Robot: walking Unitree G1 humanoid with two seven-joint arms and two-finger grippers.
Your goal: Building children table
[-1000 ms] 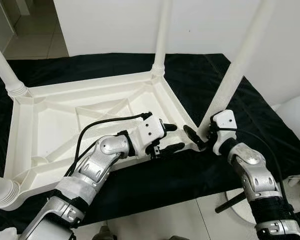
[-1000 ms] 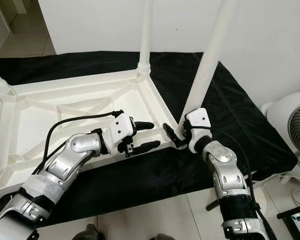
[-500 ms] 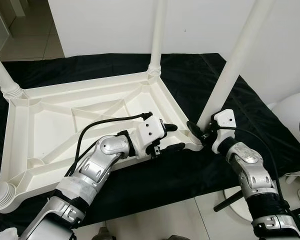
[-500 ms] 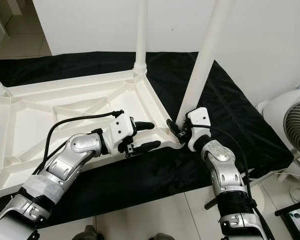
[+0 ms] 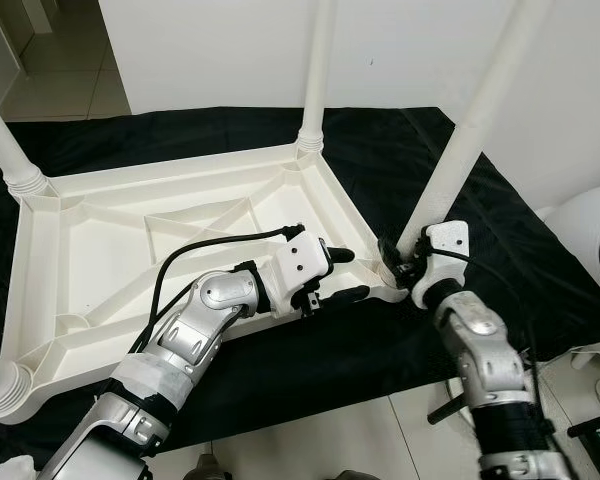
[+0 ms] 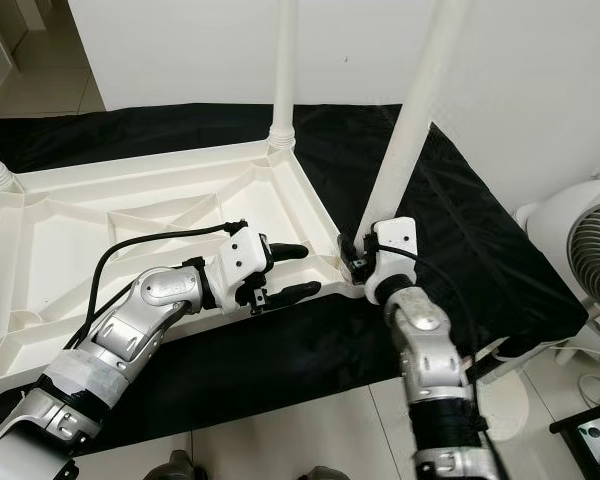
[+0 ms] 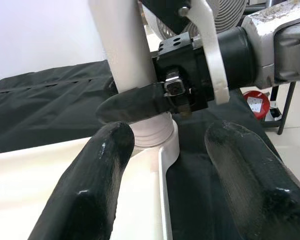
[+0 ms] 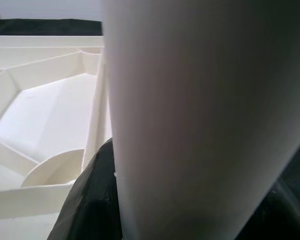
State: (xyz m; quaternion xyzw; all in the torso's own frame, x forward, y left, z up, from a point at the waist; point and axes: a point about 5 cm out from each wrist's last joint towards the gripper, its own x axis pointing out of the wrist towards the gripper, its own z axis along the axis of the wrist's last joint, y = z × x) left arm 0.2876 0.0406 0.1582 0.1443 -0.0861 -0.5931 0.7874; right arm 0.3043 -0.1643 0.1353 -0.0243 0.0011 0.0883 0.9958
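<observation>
Your left gripper (image 5: 338, 275) hovers with jaws released over the upturned table top (image 5: 100, 250), which lies on the black cloth (image 5: 380, 150); use it to steady the rim. Your right gripper (image 7: 140, 102) has its jaws clenched around the leg (image 5: 475, 120) at the near corner socket (image 7: 157, 137). Keep that leg upright while you seat it.

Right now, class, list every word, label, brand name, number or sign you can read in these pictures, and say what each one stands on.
None: no readable text shows in any view.
The upturned white table, its legs, such as the leg held by the right gripper, the black cloth, the wall and the fan bear no visible lettering.
The left gripper and both arms show no legible label.
</observation>
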